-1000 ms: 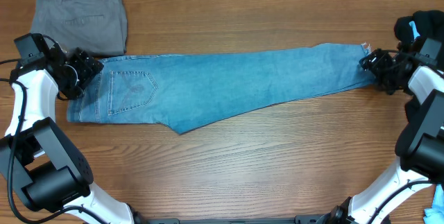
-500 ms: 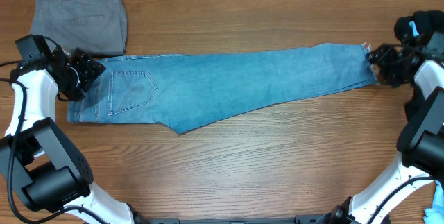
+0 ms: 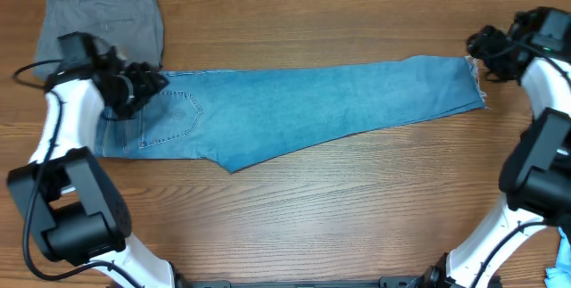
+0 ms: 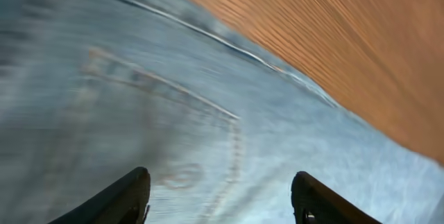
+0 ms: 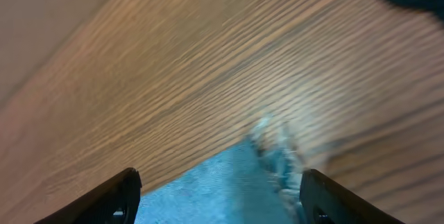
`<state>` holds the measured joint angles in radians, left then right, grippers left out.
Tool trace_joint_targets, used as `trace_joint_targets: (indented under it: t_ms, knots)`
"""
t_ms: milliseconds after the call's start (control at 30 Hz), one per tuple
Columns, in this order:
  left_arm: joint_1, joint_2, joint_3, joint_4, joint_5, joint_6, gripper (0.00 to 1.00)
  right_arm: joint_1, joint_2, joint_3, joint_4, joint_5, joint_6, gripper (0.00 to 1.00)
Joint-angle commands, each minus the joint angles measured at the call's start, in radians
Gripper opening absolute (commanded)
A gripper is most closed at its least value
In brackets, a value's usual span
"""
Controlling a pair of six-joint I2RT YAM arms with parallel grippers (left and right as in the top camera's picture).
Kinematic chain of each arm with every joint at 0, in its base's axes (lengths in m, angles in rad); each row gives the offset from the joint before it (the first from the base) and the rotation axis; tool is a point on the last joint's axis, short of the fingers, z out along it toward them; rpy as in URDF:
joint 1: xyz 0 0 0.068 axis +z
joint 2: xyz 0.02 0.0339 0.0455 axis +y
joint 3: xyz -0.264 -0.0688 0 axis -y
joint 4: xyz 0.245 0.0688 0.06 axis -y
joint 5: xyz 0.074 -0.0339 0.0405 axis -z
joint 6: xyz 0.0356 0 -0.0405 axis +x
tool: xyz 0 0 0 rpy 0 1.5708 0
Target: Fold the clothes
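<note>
The left gripper (image 3: pixel 145 84) was wide open and held nothing. The jeans (image 3: pixel 294 110) lay flat right under it, and the back pocket (image 4: pixel 173 127) stitching looked blurry but could still be made out. The right gripper (image 3: pixel 479 49) was open and empty too, with the frayed hem (image 5: pixel 276 153) just in front of it, smeary, the leg cut off at the bottom edge.

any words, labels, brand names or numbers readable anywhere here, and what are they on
No text can be read in any view.
jeans: the back pocket shows only decorative stitching, no letters.
small round mark near the pocket seam, left wrist view: too blurred to read.
grey trousers: no label or tag visible.
</note>
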<state>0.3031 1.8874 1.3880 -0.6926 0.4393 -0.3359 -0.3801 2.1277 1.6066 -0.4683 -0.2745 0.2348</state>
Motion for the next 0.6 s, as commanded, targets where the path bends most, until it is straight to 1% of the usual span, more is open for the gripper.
trace_joint_targets:
  t_ms: [0, 67, 167, 300, 433, 567]
  knots:
    - [-0.049, 0.008, 0.042, -0.004, -0.023, 0.026, 0.68, 0.042, 0.057, 0.011, 0.003, 0.046, -0.008, 0.78]
    - [-0.062, 0.008, 0.063, -0.010, -0.033, 0.026, 0.69, 0.069, 0.069, 0.011, 0.003, 0.047, -0.008, 0.80]
    - [-0.063, 0.008, 0.110, -0.039, -0.059, 0.025, 0.67, 0.098, 0.082, 0.011, 0.003, 0.050, -0.008, 0.80]
    - [-0.060, 0.008, 0.178, -0.073, -0.058, 0.026, 0.65, 0.126, 0.108, 0.011, 0.003, 0.050, -0.007, 0.80]
    - [-0.063, 0.008, 0.233, -0.108, -0.058, 0.027, 0.67, 0.145, 0.138, 0.011, 0.016, 0.086, -0.007, 0.83]
    - [-0.064, 0.008, 0.266, -0.142, -0.057, 0.050, 0.70, 0.153, 0.158, 0.011, 0.030, 0.089, 0.005, 0.82]
